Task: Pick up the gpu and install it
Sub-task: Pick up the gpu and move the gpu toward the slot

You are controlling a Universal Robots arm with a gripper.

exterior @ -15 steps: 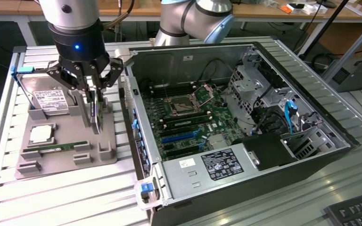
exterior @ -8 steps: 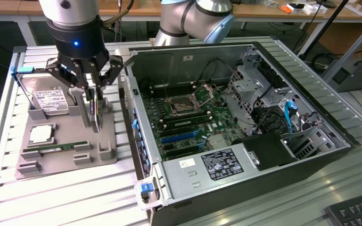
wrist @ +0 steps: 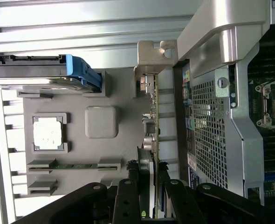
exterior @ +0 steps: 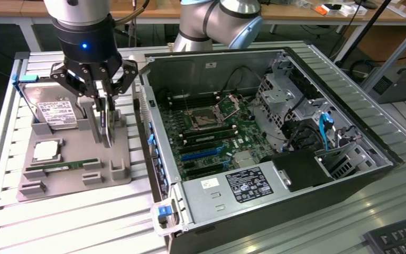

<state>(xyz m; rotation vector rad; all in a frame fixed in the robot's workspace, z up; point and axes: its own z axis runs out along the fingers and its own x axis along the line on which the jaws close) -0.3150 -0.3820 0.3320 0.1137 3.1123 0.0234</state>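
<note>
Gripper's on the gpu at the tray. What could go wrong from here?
1. The gripper pinches only the top edge of the gpu, so the thin card may tilt or slip.
2. The case wall stands right beside the tray; the card could clip it crossing over.

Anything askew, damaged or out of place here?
Nothing stands out. The gripper holds the gpu upright, edge-on, over the grey tray. The hard drive sits square in its holder, and the open case shows nothing loose.
</note>
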